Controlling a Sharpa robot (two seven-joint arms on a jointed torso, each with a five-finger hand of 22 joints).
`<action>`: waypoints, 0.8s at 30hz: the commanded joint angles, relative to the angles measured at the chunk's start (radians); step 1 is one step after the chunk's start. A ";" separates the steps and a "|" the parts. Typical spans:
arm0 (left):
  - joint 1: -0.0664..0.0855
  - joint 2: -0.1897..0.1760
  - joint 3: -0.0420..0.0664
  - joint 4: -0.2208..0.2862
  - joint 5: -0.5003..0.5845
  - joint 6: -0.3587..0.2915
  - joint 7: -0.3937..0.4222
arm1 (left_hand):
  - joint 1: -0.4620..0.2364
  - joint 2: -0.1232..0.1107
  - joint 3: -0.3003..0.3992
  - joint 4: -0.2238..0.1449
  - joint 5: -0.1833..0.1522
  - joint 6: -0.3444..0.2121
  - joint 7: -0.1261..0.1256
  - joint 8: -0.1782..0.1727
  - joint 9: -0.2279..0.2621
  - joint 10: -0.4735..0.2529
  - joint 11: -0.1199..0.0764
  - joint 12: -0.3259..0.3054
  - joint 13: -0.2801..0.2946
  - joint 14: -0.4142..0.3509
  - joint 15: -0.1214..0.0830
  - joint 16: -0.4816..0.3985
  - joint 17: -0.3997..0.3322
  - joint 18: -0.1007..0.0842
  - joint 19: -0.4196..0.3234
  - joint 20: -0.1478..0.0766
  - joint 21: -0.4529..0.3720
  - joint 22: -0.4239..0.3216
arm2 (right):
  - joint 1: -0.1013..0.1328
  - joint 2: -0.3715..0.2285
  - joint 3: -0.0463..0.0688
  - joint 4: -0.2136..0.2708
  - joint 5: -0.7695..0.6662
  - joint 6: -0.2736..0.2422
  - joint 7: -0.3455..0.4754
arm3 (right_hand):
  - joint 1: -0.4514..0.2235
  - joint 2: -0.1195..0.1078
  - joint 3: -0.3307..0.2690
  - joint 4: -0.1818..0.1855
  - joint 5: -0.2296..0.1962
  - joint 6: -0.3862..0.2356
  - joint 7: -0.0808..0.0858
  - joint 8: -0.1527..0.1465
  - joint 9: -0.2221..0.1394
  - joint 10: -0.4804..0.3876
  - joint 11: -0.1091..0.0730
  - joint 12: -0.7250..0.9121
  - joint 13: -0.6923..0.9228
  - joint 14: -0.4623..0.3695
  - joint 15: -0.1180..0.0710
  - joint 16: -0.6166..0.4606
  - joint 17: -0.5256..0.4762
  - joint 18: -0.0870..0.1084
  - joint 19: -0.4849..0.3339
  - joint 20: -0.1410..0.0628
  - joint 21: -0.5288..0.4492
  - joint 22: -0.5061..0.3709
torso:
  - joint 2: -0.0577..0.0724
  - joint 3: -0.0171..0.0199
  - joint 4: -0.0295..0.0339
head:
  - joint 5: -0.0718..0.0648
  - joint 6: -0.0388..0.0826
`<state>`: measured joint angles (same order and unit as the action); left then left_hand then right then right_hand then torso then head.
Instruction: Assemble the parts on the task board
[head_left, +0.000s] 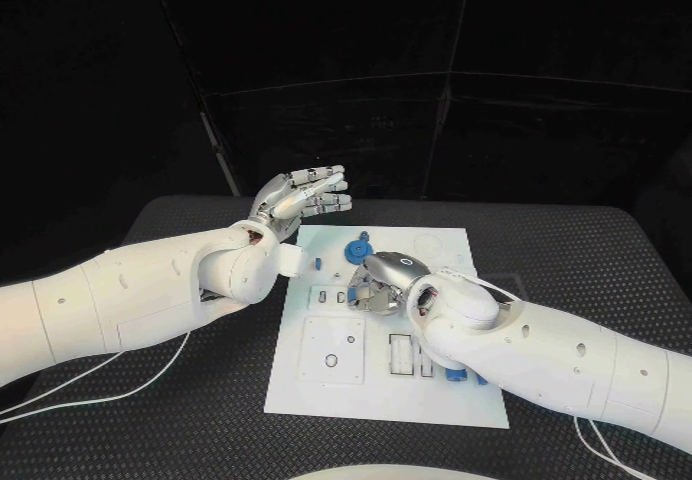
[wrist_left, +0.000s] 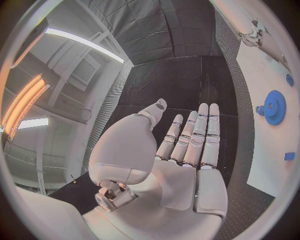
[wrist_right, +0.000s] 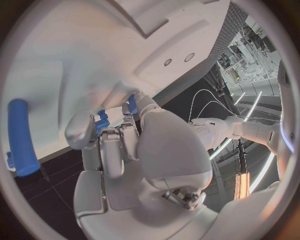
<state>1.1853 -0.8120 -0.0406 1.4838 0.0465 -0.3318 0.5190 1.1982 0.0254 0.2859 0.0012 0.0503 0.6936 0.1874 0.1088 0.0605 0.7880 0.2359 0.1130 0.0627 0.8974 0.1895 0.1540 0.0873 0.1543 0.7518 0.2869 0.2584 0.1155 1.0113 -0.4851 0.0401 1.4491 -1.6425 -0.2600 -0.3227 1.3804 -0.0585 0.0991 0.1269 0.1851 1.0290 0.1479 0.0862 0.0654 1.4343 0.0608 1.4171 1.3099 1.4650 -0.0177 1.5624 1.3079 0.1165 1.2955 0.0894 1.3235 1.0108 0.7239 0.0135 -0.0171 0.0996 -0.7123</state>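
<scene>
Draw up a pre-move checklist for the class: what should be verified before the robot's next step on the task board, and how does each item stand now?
1. Left hand free, fingers spread, clear of the board: ok.
2. Right hand above the task board: ok.
3. Its fingers at a small blue part: ok.
4. Part firmly held: cannot tell.
5. Blue gear lying untouched: ok.
6. Blue rod on the board: ok.

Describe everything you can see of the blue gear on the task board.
The blue gear is a round, toothed wheel of plastic-looking blue, with a small blue knob at its side. It lies on the white task board near the far edge. No hand touches it: the left hand is raised nearby, open, and the right hand works nearer.
</scene>
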 joint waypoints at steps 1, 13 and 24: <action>0.002 0.001 0.001 0.001 -0.001 0.009 0.004 | 0.009 -0.002 0.001 -0.004 0.003 0.003 0.090 0.002 0.001 0.005 -0.002 -0.004 0.001 0.005 0.000 -0.006 -0.001 0.019 0.005 -0.001 0.003 -0.001 | -0.003 0.001 -0.004 -0.003 -0.005 0.019 -0.019 | -0.011 -0.003 -0.006 0.004 -0.012 -0.007 0.001 -0.004 0.001 -0.006 0.003 -0.004 0.067 0.100 0.009 -0.001 0.237 -0.011 -0.002 0.007 -0.005 -0.001 | 0.000 0.0001 -0.0002 | -0.001 0.000; 0.002 0.001 0.001 0.001 -0.001 0.009 0.004 | 0.009 -0.002 0.001 -0.004 0.003 0.003 0.090 0.002 0.001 0.005 -0.002 -0.004 0.001 0.005 0.000 -0.006 -0.001 0.019 0.005 -0.001 0.003 -0.001 | -0.003 0.001 -0.004 -0.001 -0.005 0.002 -0.018 | -0.016 0.000 -0.006 0.009 -0.017 -0.002 0.000 -0.001 0.004 -0.001 0.003 0.001 0.074 0.100 0.009 0.000 0.238 -0.011 -0.001 0.008 -0.005 0.000 | 0.000 -0.0001 -0.0001 | -0.001 -0.001; 0.002 0.001 0.001 0.001 -0.001 0.009 0.004 | 0.009 -0.002 0.001 -0.004 0.003 0.003 0.090 0.002 0.001 0.005 -0.002 -0.004 0.001 0.005 0.000 -0.006 -0.001 0.019 0.005 -0.001 0.003 -0.001 | -0.003 0.002 -0.004 -0.001 -0.005 -0.012 -0.020 | -0.019 -0.006 -0.010 0.011 -0.018 -0.006 0.000 -0.003 0.003 -0.005 0.003 -0.003 0.068 0.100 0.009 -0.001 0.237 -0.010 -0.002 0.009 -0.006 -0.002 | 0.000 0.0001 0.0001 | -0.001 -0.003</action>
<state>1.1853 -0.8120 -0.0406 1.4839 0.0465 -0.3317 0.5182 1.1982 0.0254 0.2859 0.0012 0.0503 0.6935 0.1873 0.1088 0.0604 0.7880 0.2359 0.1130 0.0627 0.8974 0.1895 0.1540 0.0875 0.1542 0.7518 0.2869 0.2584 0.1157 1.0097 -0.4830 0.0389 1.4499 -1.6441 -0.2690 -0.3277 1.3681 -0.0603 0.0918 0.1341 0.1722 1.0279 0.1469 0.0861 0.0683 1.4343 0.0609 1.4171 1.3099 1.4667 -0.0160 1.5624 1.3076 0.1165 1.2935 0.0914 1.3235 1.0104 0.7243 0.0135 -0.0171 0.0990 -0.7150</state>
